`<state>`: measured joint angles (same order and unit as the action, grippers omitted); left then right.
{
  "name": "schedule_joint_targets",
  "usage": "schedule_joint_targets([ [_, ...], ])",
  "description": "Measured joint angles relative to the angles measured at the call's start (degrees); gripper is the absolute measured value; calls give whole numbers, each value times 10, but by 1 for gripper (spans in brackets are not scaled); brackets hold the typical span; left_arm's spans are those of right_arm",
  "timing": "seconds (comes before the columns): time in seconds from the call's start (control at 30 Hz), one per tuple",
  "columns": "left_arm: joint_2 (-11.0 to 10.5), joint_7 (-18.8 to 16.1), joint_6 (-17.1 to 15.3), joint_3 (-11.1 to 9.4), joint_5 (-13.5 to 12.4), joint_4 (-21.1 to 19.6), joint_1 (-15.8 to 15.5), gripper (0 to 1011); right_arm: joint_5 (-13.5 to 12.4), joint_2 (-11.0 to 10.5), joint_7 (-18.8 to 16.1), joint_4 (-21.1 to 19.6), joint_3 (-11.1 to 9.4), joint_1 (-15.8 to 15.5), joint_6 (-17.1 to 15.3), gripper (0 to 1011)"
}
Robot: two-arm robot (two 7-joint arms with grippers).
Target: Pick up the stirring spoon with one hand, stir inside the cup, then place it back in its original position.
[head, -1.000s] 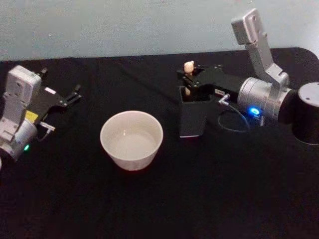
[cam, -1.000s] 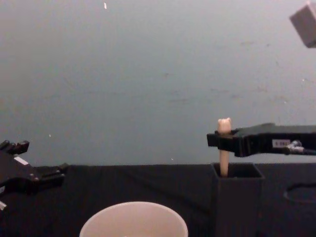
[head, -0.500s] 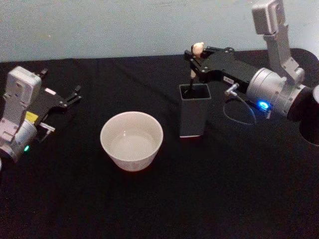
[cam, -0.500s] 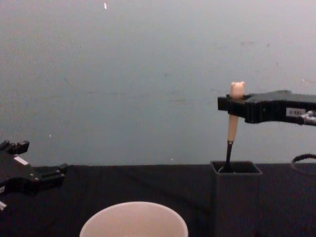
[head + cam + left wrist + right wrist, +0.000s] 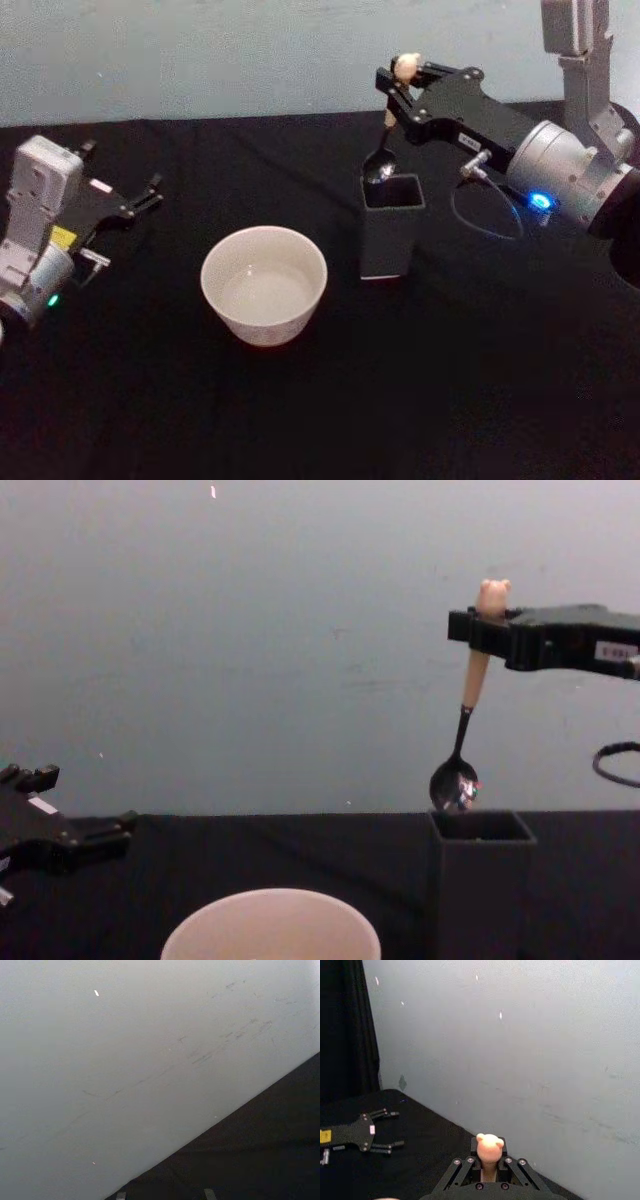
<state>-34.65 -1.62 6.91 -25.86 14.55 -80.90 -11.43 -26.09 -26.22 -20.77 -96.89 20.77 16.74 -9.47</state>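
My right gripper [image 5: 398,90] is shut on the beige handle of the stirring spoon [image 5: 474,680], just under its animal-head knob [image 5: 489,1145]. The spoon hangs upright, its shiny bowl [image 5: 454,783] just above the open top of the dark square holder [image 5: 391,227]; the bowl [image 5: 378,170] is clear of the rim. The pale round cup [image 5: 264,283] stands on the black cloth to the holder's left, with nothing in it. My left gripper [image 5: 128,208] rests open at the far left, away from both.
A black cloth [image 5: 420,380] covers the table, with a pale wall [image 5: 250,630] behind it. A thin cable loop [image 5: 487,222] hangs under the right arm beside the holder. The parked left gripper [image 5: 372,1131] is held above the cloth.
The right gripper has risen with the spoon. The spoon's bowl, inside the holder before, has come up out of it and now hangs just above the rim. The left arm is still.
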Motion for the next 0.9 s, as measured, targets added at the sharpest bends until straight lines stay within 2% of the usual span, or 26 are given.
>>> schedule_joint_targets([
  [0.33,0,0,0,0,0,0,0,1001,5,15,-10,-4,12,5,26,171],
  [0.7,0,0,0,0,0,0,0,1001,14,31,-34,4,50,9,37,170],
  [0.9,0,0,0,0,0,0,0,1001,25,38,-46,18,72,3,58,171],
])
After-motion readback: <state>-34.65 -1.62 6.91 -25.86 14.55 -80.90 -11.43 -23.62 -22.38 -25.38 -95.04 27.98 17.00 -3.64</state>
